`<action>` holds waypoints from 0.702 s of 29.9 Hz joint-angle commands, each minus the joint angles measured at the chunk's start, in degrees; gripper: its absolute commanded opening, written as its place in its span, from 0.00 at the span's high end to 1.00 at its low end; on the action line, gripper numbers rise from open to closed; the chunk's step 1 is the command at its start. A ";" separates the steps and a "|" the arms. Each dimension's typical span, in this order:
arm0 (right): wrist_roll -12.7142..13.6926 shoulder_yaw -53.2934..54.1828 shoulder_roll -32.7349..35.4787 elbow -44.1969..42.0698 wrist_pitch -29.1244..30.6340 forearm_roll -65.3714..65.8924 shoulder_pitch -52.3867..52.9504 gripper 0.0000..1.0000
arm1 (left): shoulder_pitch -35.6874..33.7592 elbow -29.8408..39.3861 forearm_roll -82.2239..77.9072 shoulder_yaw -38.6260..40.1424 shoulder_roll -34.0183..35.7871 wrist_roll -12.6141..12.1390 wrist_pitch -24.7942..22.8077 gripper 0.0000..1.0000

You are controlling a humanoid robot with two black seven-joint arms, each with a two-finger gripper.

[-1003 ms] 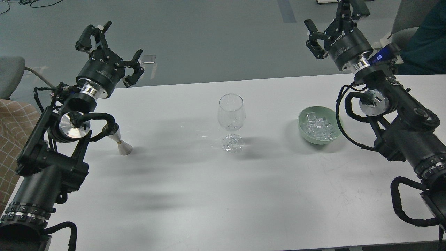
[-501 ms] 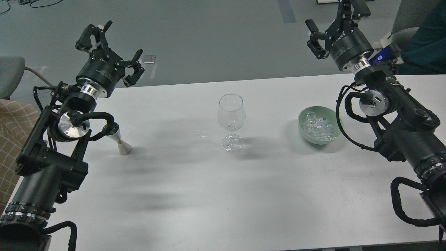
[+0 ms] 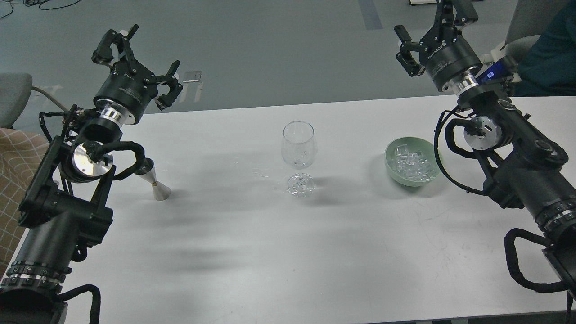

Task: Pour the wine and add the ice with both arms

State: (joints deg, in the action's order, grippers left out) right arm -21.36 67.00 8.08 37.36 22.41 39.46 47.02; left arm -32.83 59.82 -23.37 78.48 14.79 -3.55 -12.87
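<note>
A clear stemmed wine glass [image 3: 298, 155] stands upright at the table's middle, with its bowl empty. A green bowl [image 3: 389, 164] to its right holds several clear ice cubes [image 3: 413, 163]. A small silver jigger [image 3: 155, 182] stands at the left, partly behind my left arm. My left gripper [image 3: 135, 58] is open and empty, raised beyond the table's far left edge. My right gripper [image 3: 432, 29] is open and empty, raised beyond the far right edge, above and behind the bowl.
The white table [image 3: 288, 252] spreads wide toward its front edge. A few clear droplets or bits [image 3: 261, 172] lie left of the glass foot. A grey chair [image 3: 13, 96] and checked cloth [image 3: 15, 162] are at the left; a person in dark green [image 3: 553, 58] is at the far right.
My left gripper has moved slightly to the left. My right gripper has not moved. The glass, bowl and jigger have not moved.
</note>
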 commanded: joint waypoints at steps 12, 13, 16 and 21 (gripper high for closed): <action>0.00 0.06 -0.09 0.00 0.00 0.00 0.09 0.00 | 0.31 0.03 -0.45 -0.34 0.06 0.47 0.04 0.01; 0.00 0.06 -0.09 0.00 0.00 0.00 0.09 0.00 | 0.31 0.03 -0.45 -0.34 0.06 0.47 0.04 0.01; 0.00 -0.03 -0.17 0.00 0.00 0.00 0.00 0.00 | 0.31 0.03 -0.53 -0.52 0.15 0.30 0.04 0.01; 0.00 -0.03 -0.35 0.00 0.00 0.00 0.09 0.00 | 0.31 0.12 -0.36 -0.60 0.24 -0.06 -0.04 0.01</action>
State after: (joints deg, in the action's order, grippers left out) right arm -21.36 66.99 7.75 37.36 22.41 39.46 47.10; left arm -32.49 59.86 -23.88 77.91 14.93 -3.45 -12.84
